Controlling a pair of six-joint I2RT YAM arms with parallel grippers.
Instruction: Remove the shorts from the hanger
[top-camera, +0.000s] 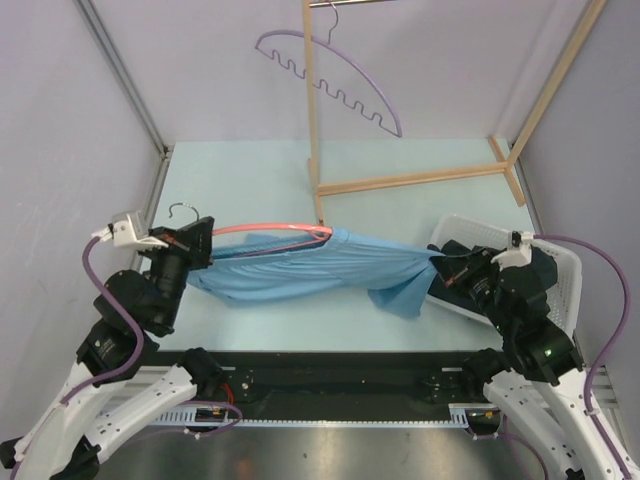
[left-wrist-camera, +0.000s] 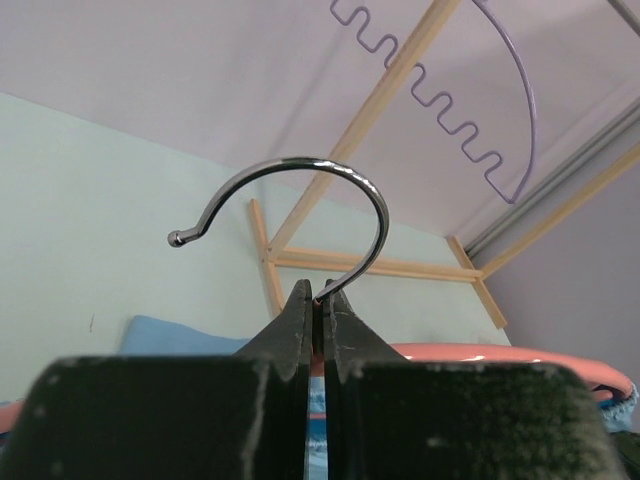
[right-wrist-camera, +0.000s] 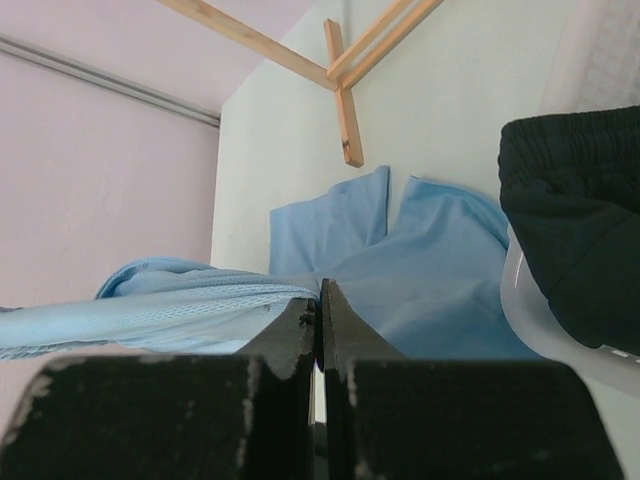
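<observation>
A salmon-pink hanger (top-camera: 270, 228) with a metal hook (left-wrist-camera: 300, 165) is held high over the table. My left gripper (top-camera: 207, 240) (left-wrist-camera: 318, 292) is shut on the base of that hook. The light blue shorts (top-camera: 300, 265) (right-wrist-camera: 430, 270) still hang on the hanger and are pulled out to the right. My right gripper (top-camera: 437, 262) (right-wrist-camera: 319, 290) is shut on their gathered edge, with fabric bunched to the left of the fingers. The black shorts (right-wrist-camera: 575, 210) lie in the white basket (top-camera: 565, 265) at the right, partly hidden by my right arm.
A wooden rack (top-camera: 410, 180) stands at the back of the table, and a purple hanger (top-camera: 330, 70) hangs from it. Walls close off the left, the right and the back. The basket rim (right-wrist-camera: 530, 320) is close to my right gripper.
</observation>
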